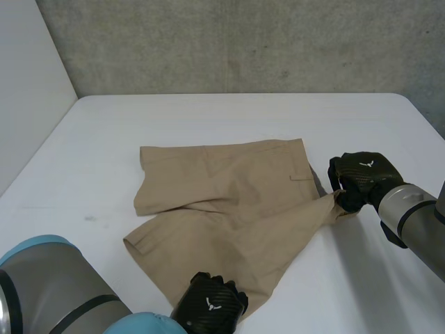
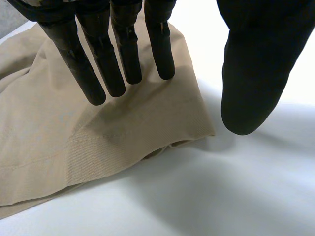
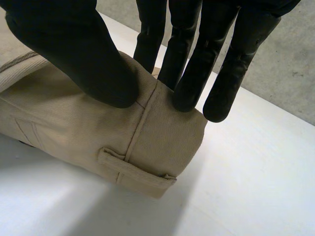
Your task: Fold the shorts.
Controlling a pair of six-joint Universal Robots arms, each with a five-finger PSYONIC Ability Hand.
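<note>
In the lower left of the head view we see the left arm, and the left hand sits at the bottom centre of the frame, at the nearest edge of the shorts. The tan shorts lie spread across the middle of the white table, their two legs pointing toward the left of the frame and the waistband toward the right. In the left wrist view this hand is open. Its fingers are straight and side by side over a stitched corner of the cloth, and its thumb stands well apart, over bare table just beside that corner. It grips nothing, and we cannot tell whether the fingertips touch the fabric. At the right of the head view, the right hand, at the end of the grey right arm, holds the waistband end, which is drawn up into a bunched point. The right wrist view shows the hand closed on the cloth. The thumb presses the folded waistband against the fingers, with a belt loop just beyond the thumb tip.
</note>
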